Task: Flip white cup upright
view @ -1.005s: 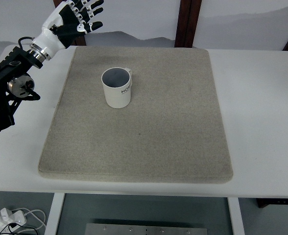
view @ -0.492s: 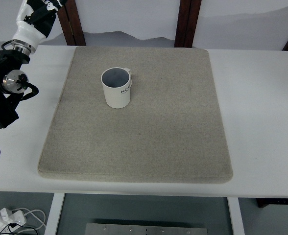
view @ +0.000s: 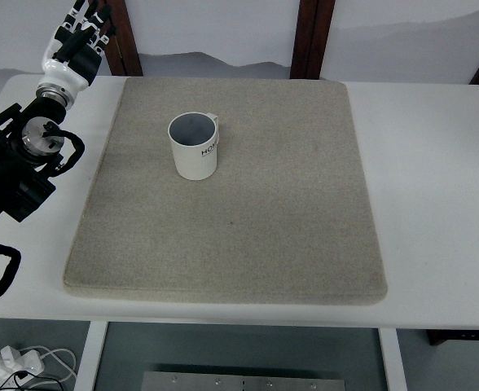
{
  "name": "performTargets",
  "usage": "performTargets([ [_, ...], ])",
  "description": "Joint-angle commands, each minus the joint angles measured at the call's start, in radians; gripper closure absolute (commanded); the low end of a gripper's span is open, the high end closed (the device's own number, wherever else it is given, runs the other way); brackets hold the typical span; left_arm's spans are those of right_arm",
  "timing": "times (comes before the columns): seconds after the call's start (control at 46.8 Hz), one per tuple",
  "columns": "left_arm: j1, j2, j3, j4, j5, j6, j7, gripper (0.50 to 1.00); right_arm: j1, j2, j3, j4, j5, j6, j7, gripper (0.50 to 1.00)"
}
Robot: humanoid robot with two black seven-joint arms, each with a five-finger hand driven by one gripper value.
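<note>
The left hand [view: 75, 42] has swung back into the upper left corner, fingers loosely spread and empty, while the smooth cylindrical white cup [view: 195, 146] stays upright on the coarse grey mat [view: 248, 220].

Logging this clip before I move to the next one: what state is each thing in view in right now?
White ceramic cup: upright, mouth up, empty, standing on the mat, untouched.
Grey felt mat: flat on the table, bearing only the cup.
White table: bears the mat.
Left hand: raised at the top left corner, away from the cup, fingers relaxed, holding nothing.
Right hand: not in view.
</note>
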Motion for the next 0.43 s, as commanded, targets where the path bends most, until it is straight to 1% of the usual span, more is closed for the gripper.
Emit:
performTargets([
  [0.0, 0.000, -0.006, -0.001, 0.002, -0.042, 0.006, 0.019, 0.504, 0.000, 0.000, -0.001, 0.000, 0.000, 0.000, 0.000, 0.548],
  [0.214, 0.009, -0.015, -0.054, 0.005, -0.104, 0.009, 0.079, 0.504, -0.005, 0.000, -0.001, 0.000, 0.003, 0.000, 0.001, 0.548],
  [0.406, 0.012, -0.015, -0.084, 0.003, -0.105, 0.036, 0.082, 0.504, -0.005, 0.000, 0.004, 0.000, 0.003, 0.005, 0.001, 0.548],
])
